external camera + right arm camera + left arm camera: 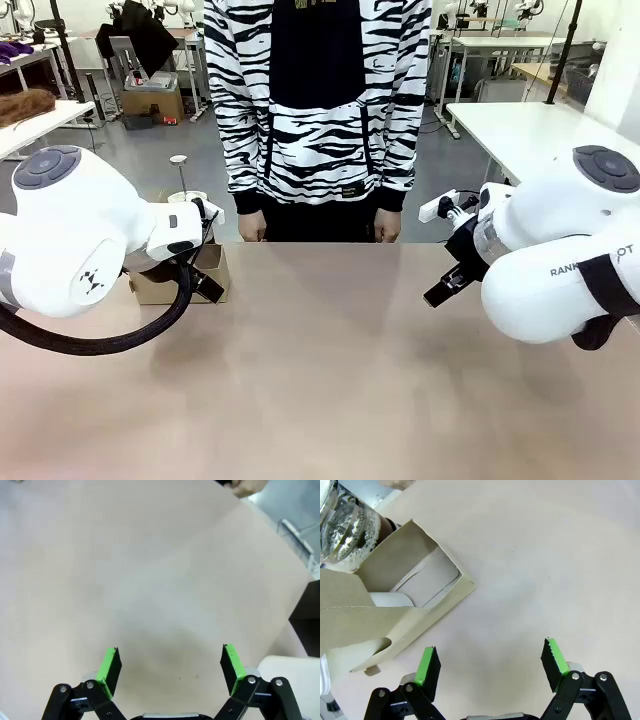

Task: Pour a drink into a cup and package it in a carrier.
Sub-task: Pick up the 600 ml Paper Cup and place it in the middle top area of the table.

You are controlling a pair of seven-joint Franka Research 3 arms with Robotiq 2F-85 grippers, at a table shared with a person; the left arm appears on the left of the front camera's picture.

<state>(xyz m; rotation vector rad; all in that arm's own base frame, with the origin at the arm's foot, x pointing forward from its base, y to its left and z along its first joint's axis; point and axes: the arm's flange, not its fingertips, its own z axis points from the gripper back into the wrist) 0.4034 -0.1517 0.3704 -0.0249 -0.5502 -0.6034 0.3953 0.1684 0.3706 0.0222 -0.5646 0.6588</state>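
The carrier [395, 560] is a brown cardboard tray lying at the left of the left wrist view, with a white rounded cup [390, 599] in one slot. Behind it stands a clear glass carafe [342, 525], and the dark drink [386, 527] shows at its edge. My left gripper [491, 665] hangs open over bare table just beside the carrier. In the front view the carrier [150, 290] sits at the table's left, partly hidden by my left gripper [207, 283]. My right gripper [447, 287] is open over the right side of the table and holds nothing [171, 667].
A person in a black-and-white striped top [320, 100] stands at the far edge, hands [253, 228] hanging by the table. The tan tabletop [330, 370] lies bare between the arms. The table's corner [305, 575] shows in the right wrist view.
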